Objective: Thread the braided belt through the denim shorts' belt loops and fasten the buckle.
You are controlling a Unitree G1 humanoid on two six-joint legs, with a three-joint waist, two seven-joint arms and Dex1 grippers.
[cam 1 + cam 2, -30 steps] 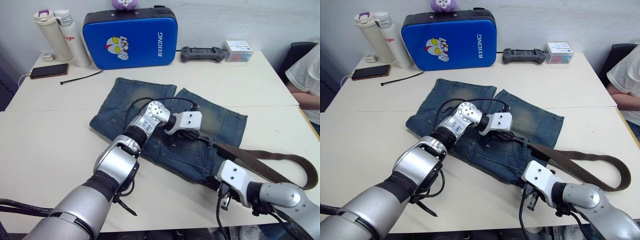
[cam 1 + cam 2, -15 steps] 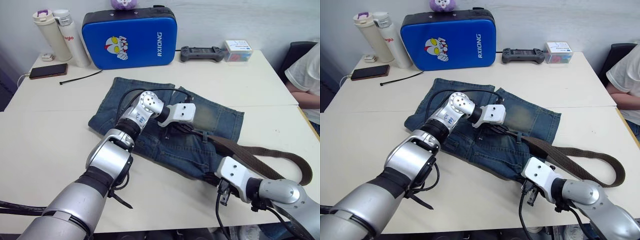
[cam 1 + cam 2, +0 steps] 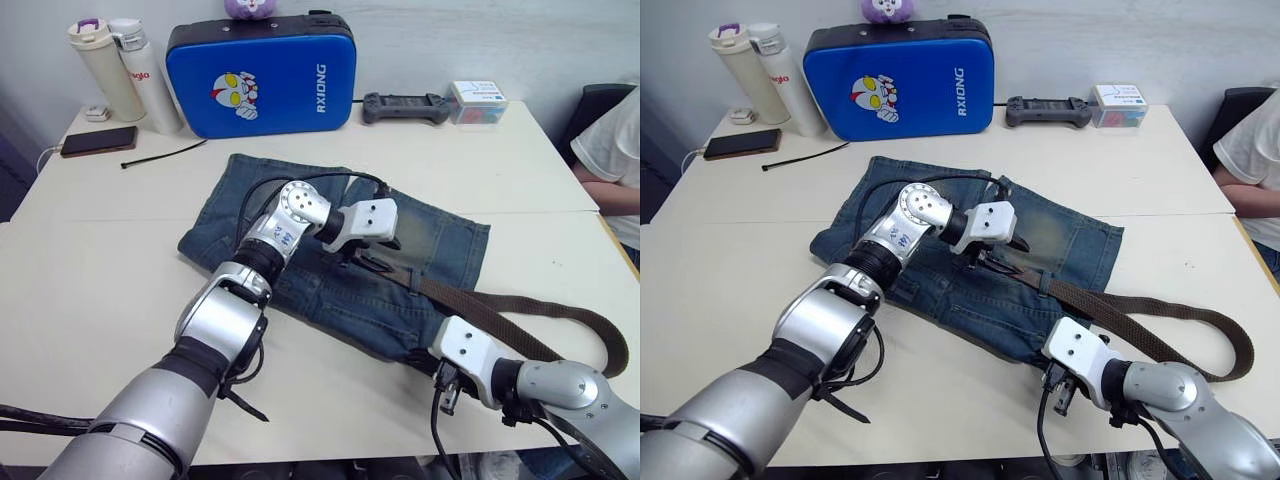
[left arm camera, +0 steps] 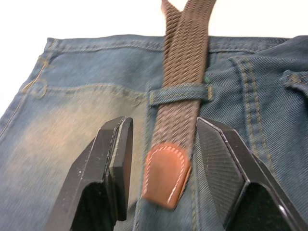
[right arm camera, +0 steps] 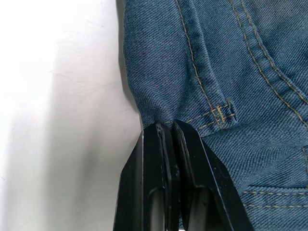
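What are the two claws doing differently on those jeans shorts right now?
The left gripper is open, its fingers either side of the braided belt's leather tip, which has passed under a belt loop. The right gripper is shut, pinching the edge of the denim shorts. The left one sits over the middle of the shorts, the right one at their near edge. Both have two black fingers and work on the same garment.

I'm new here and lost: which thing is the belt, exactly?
Find the denim shorts spread mid-table. The braided belt is the long dark-brown woven strap running from their waistband out to the robot's right, its tan leather tip poking through a belt loop; the thin black cable tie lies apart.
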